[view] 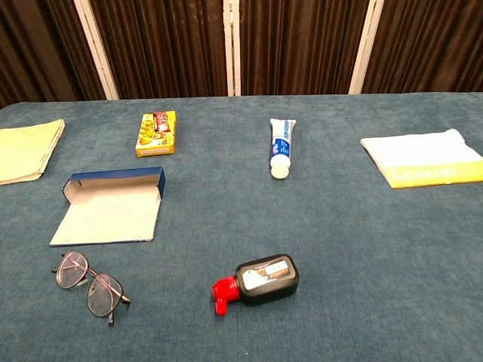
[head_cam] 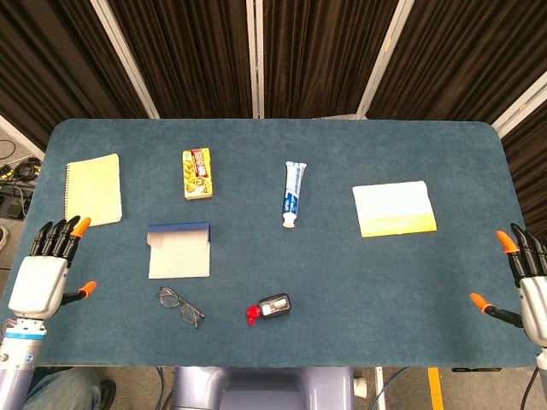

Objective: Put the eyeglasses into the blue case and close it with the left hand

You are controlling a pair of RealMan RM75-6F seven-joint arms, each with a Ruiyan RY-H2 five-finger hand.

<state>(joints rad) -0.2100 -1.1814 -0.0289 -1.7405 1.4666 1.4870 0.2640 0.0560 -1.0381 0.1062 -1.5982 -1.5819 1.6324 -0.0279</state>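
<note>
Two hands wait at the near edges of the table [head_cam: 359, 282], holding nothing, fingers extended and apart: the left hand [head_cam: 44, 272] at the left edge, the right hand [head_cam: 528, 278] far across at the right edge. Just right of the left hand lies the blue case [head_cam: 179, 250], open with its pale inside showing. Nearer the robot than the case, and still to the left hand's right, sit the eyeglasses [head_cam: 180, 306], folded, their long axis running diagonally. Both task items lie far closer to the left hand, so that hand looks best placed for the reach.
</note>
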